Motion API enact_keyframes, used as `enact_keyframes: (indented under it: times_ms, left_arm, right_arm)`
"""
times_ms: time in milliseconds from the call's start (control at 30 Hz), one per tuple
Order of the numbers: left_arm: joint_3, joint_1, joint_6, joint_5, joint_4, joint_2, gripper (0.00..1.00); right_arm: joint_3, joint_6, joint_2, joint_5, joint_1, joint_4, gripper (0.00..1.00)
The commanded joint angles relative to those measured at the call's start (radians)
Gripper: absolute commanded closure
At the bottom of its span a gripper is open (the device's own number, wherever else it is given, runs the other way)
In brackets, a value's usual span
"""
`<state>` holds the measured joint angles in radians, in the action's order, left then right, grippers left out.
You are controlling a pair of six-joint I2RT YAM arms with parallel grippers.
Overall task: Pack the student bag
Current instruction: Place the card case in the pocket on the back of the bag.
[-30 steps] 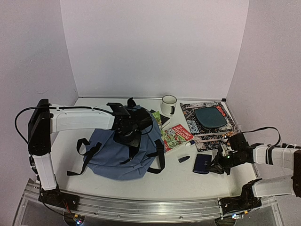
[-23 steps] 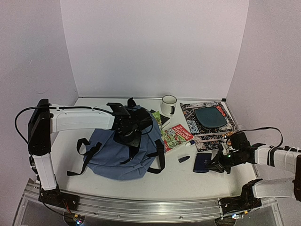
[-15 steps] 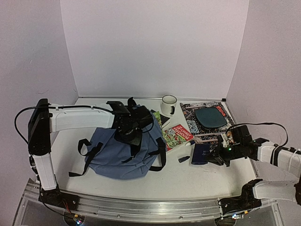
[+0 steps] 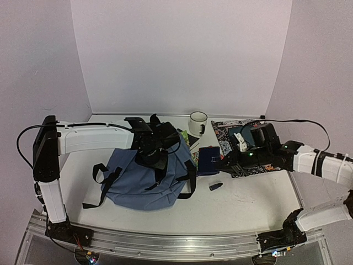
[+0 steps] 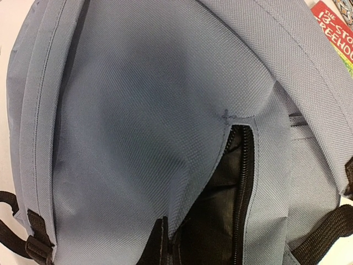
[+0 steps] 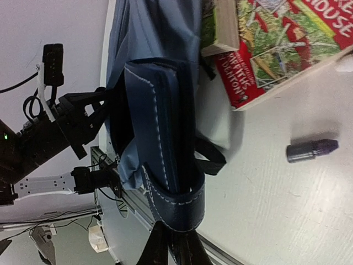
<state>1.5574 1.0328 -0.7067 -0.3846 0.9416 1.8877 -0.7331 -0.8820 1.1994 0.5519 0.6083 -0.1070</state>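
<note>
The student bag (image 4: 138, 182), a large slate-blue backpack with black straps, lies left of centre on the table. My left gripper (image 4: 152, 153) is shut on the fabric edge beside its zipper and holds it up. In the left wrist view the gripper (image 5: 167, 245) pinches that edge of the student bag (image 5: 138, 110), and the dark lining shows in the gap. My right gripper (image 4: 222, 164) is shut on a navy wallet (image 4: 208, 160) and holds it in the air just right of the bag. The wallet (image 6: 160, 121) sticks out to the left of the right gripper (image 6: 175, 249).
A white mug (image 4: 198, 122) stands at the back. A red picture book (image 6: 276, 49) and a green one (image 4: 185, 139) lie next to the bag. A small dark cap-like piece (image 4: 215, 186) lies on the table. A patterned mat (image 4: 223, 132) lies under the right arm.
The right gripper has lifted the navy wallet off the table at the front right and carried it left, up to the bag. The left gripper has kept its hold on the bag.
</note>
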Motion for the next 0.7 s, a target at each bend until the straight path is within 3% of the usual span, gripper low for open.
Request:
enact_keyframes:
  times_ms: [0,333,667]
  left_arm:
    - [0.033,0.001,-0.01,0.009,-0.059,-0.062,1.0]
    - [0.022,0.001,-0.063,0.062,-0.097,-0.084,1.0]
    - [-0.053,-0.012,-0.209,0.06,-0.196,-0.137,1.0]
  right_arm:
    - [-0.136,-0.054,0.126,-0.004,0.069,-0.116,1.0]
    - [-0.32,-0.12,0.445,-0.027,0.174,-0.231,1.0]
    - [-0.302,-0.143,0.514,-0.022,0.214,-0.254,1.0]
